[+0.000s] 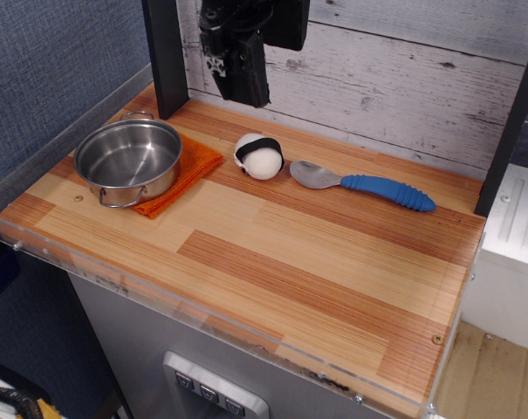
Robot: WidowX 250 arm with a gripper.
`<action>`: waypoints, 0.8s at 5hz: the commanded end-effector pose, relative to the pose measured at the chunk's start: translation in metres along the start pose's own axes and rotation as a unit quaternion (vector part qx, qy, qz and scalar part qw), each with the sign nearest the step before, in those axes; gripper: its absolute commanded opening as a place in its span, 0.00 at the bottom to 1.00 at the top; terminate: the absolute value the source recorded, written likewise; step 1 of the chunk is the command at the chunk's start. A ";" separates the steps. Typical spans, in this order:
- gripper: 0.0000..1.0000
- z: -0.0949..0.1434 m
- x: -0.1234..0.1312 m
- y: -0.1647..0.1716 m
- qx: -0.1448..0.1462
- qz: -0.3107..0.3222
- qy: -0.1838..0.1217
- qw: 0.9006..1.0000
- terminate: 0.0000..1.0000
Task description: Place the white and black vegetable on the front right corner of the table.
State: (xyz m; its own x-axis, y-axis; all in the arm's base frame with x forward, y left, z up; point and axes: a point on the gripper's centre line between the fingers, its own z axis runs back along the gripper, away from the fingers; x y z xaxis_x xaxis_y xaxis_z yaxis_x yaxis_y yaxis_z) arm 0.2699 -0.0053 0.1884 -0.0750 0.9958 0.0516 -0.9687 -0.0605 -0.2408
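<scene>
The white and black vegetable (259, 156), a small white egg-shaped soft ball with a black band, lies on the wooden table (272, 271) near the back middle. My gripper (246, 87) hangs above the back edge, up and a little left of the ball, apart from it. It is dark and its fingers merge together in the view, so I cannot tell whether they are open or shut. Nothing shows between them.
A blue-handled metal spoon (368, 184) lies just right of the ball. A steel pot (128, 160) stands on an orange cloth (189, 175) at the back left. A black post (166, 57) rises at the back left. A clear acrylic rim (220, 336) borders the front.
</scene>
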 end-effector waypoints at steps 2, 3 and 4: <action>1.00 0.001 0.032 -0.025 -0.010 -0.015 -0.033 0.999 0.00; 1.00 -0.006 0.053 -0.042 -0.006 -0.019 -0.045 0.999 0.00; 1.00 -0.013 0.066 -0.058 -0.008 -0.040 -0.051 0.998 0.00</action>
State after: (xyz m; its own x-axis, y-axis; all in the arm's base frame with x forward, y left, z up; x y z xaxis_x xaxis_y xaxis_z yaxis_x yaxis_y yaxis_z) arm 0.3237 0.0637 0.1758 -0.0017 0.9882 0.1534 -0.9776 0.0306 -0.2084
